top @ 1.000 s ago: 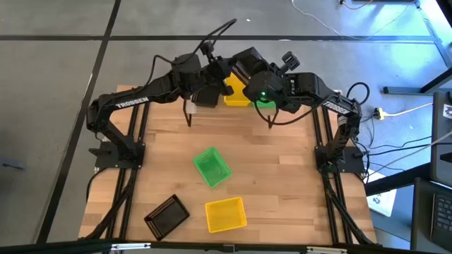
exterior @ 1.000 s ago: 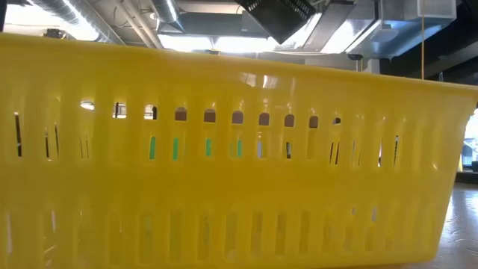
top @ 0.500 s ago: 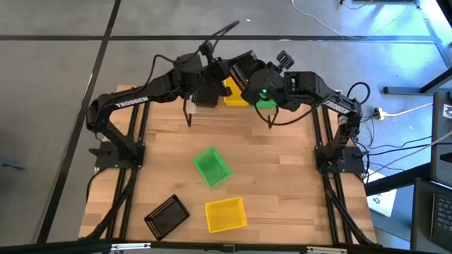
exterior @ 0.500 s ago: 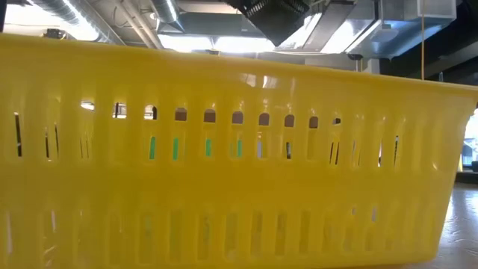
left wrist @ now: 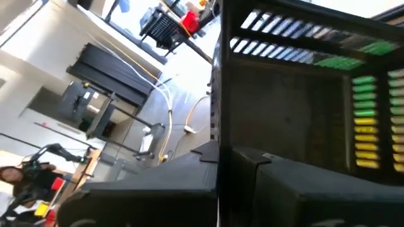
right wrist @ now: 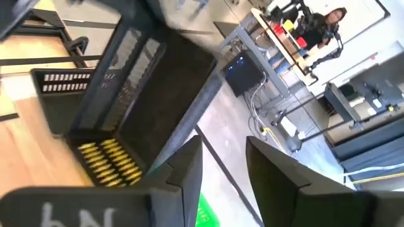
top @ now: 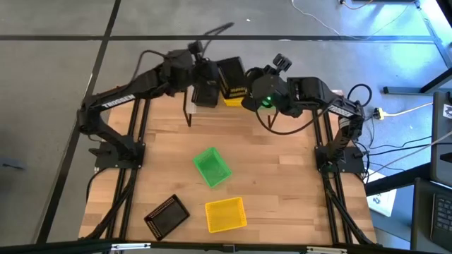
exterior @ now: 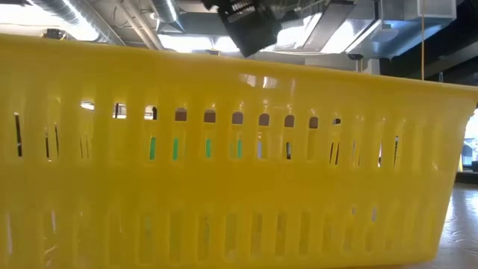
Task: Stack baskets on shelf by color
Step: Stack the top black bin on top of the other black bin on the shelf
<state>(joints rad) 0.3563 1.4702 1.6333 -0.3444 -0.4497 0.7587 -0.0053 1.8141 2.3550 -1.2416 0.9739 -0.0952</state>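
Observation:
My left gripper (top: pixel 215 73) is shut on a black basket (top: pixel 231 72), which hangs tilted above the shelf (top: pixel 189 106) at the table's far edge. In the low view the black basket (exterior: pixel 250 22) shows at the top. On the shelf below it sits a yellow basket (top: pixel 236 97), with a green one (top: pixel 265 105) to its right, mostly under my right arm. My right gripper (right wrist: pixel 224 170) stands open just right of the black basket (right wrist: pixel 145 82), with nothing between its fingers. A green (top: pixel 212 167), a yellow (top: pixel 225 214) and a black basket (top: pixel 167 215) lie on the table. My left gripper pinches one wall of the black basket (left wrist: pixel 216 135) between its two fingers; the wall runs edge-on into the gap, with one finger on either face. The fingers come from the table's left. The basket is lifted clear above the shelf and hangs tilted.
The near yellow basket (exterior: pixel 224 172) fills the low view and hides the table behind it. A black basket (top: pixel 205 92) sits on the shelf's left part, under my left arm. Bare wood lies between the shelf and the loose baskets.
My right gripper has opened and let go of the black basket. My left gripper has carried the basket a little toward the table's left, and the basket has turned; my left arm has drawn back the same way.

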